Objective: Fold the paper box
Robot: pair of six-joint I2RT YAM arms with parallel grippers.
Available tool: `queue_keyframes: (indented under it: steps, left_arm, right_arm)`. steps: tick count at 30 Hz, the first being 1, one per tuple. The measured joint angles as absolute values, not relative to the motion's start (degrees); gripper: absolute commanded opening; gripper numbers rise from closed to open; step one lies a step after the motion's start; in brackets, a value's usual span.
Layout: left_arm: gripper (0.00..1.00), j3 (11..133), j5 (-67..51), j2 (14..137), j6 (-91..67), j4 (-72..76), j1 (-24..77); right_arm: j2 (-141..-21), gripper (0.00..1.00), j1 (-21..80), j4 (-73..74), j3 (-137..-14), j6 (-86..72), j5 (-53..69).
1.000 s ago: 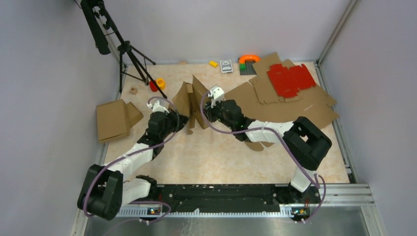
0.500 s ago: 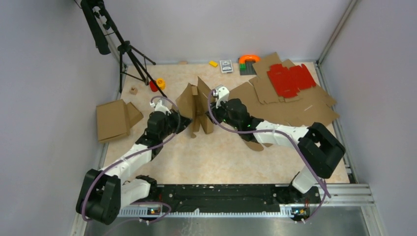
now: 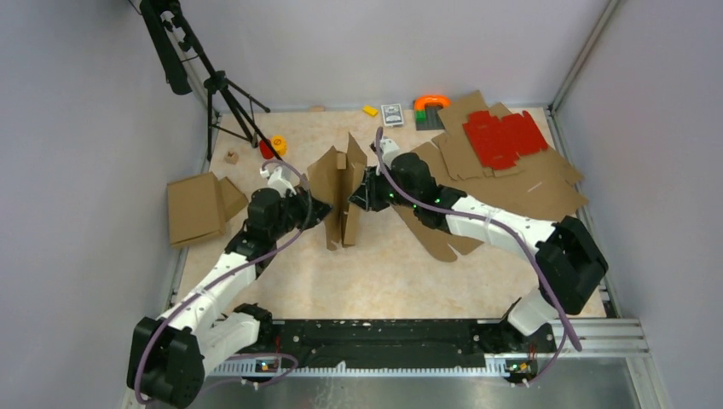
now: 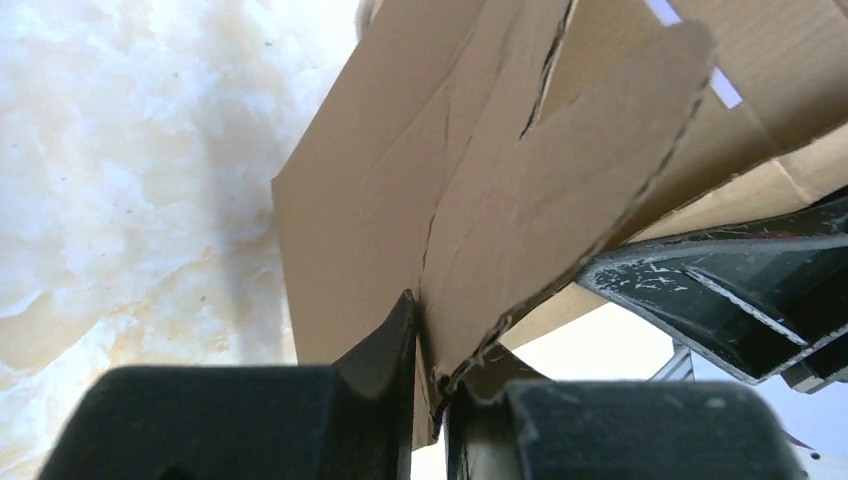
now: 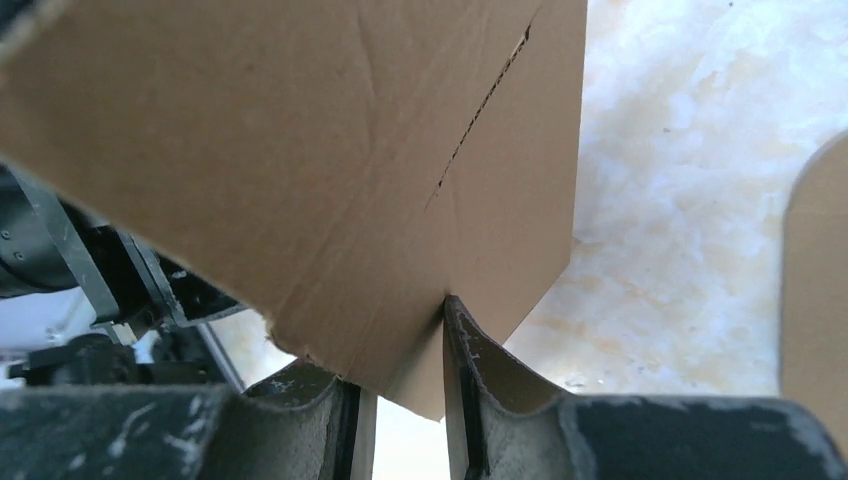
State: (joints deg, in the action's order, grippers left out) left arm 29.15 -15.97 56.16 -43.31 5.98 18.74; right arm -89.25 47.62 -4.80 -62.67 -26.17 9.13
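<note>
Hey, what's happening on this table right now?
Two robot arms are folding the paper box. It is held up off the table, mid-table, its panels partly creased together. The left gripper pinches one panel edge, and the right gripper pinches another from the opposite side. More flat cardboard lies to the right.

Looks like plain brown cardboard, matt and fibrous: the paper box (image 4: 520, 190), ragged along the edge pinched between the jaws. Dull black plastic, scuffed white, on left gripper (image 4: 430, 350) and right gripper (image 5: 400, 350). Beyond the jaws, smooth marbled tabletop (image 5: 700, 180).
</note>
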Motion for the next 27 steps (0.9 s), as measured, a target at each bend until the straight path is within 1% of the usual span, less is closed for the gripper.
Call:
queue_keyframes:
  steps: [3, 5, 7, 8, 10, 11, 15, 19, 25, 27]
  left_arm:
    - [0.12, 30.50, -17.04, 56.21, -42.63, 5.37, 18.72]
    - [0.12, 30.76, -17.45, 56.29, -42.28, 5.10, 18.72]
    - [0.12, 30.76, -17.91, 56.23, -42.30, 5.17, 18.70]
    - [0.12, 30.76, -18.20, 56.12, -42.35, 5.26, 18.70]
    - [0.12, 30.76, -18.37, 55.53, -42.54, 5.58, 18.70]
    - [0.12, 30.76, -18.33, 55.05, -42.54, 5.76, 18.70]
    - [0.11, 30.72, -17.87, 54.35, -42.50, 5.98, 18.70]
    - [0.11, 29.56, -16.64, 54.35, -42.04, 4.89, 18.70]
    - [0.10, 26.55, -15.11, 52.14, -41.78, 6.26, 18.72]
    - [0.08, 25.06, -15.09, 50.96, -41.58, 7.66, 18.79]
  right_arm:
    - [-89.10, 0.02, 47.00, -4.10, -63.13, -28.91, 10.83]
    - [-88.64, 0.02, 46.78, -3.29, -63.13, -29.65, 11.09]
    - [-87.37, 0.09, 46.74, -2.22, -62.96, -29.65, 11.27]
    - [-86.67, 0.10, 46.74, -1.98, -62.63, -29.63, 11.27]
    - [-84.16, 0.02, 46.74, -1.96, -60.77, -29.65, 11.25]
    - [-83.31, 0.00, 46.74, -1.91, -60.20, -29.67, 11.49]
    - [-82.54, 0.01, 46.74, -4.47, -58.13, -28.05, 11.44]
    - [-82.98, 0.00, 46.74, -8.69, -54.00, -25.02, 10.90]
    - [-85.76, 0.00, 47.00, -12.62, -53.84, -17.04, 9.74]
    - [-85.76, 0.02, 47.55, -15.64, -52.42, -13.23, 7.81]
